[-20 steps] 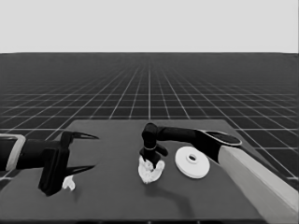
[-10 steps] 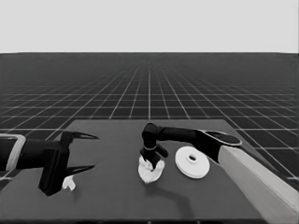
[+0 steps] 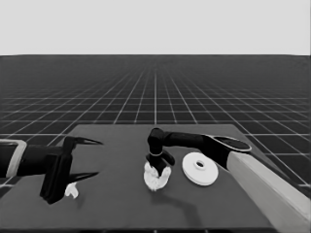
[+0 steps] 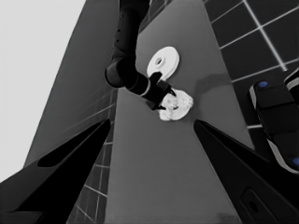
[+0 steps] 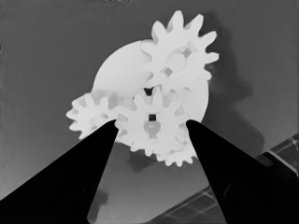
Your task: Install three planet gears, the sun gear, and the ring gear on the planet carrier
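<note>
We see four gears on the smaller round part [image 3: 156, 177], frame centre. Our right gripper [image 5: 150, 125] straddles the middle gear [image 5: 152, 122], jaws part-open at its teeth; grip or release, we can't tell. Larger round part [image 3: 199, 168] lies just right of it, not yet fitted. Left gripper [image 3: 95, 158] is parked wide open at lower left over a thin white piece [image 3: 72, 190].
</note>
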`<state>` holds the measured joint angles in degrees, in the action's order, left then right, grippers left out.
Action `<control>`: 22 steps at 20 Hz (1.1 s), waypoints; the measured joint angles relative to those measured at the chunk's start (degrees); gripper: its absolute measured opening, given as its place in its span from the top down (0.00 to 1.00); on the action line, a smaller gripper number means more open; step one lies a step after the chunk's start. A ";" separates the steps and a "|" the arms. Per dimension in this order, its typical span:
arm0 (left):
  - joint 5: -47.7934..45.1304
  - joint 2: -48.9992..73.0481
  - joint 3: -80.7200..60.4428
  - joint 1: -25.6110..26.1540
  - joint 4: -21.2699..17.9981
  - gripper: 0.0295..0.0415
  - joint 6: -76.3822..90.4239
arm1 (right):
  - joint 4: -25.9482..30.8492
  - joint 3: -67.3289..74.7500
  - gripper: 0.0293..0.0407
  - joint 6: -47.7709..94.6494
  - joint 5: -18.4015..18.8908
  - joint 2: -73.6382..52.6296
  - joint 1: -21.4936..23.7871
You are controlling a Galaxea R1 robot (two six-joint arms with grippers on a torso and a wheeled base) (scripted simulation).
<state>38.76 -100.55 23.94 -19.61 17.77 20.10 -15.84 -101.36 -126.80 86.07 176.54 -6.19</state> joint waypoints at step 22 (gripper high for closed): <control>0.00 0.00 0.00 0.00 0.00 0.25 0.00 | -0.01 0.00 0.19 -9.25 -0.01 0.00 0.01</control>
<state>38.76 -100.55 23.94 -19.61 17.77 20.10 -15.84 -101.37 -136.06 86.07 176.55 -6.19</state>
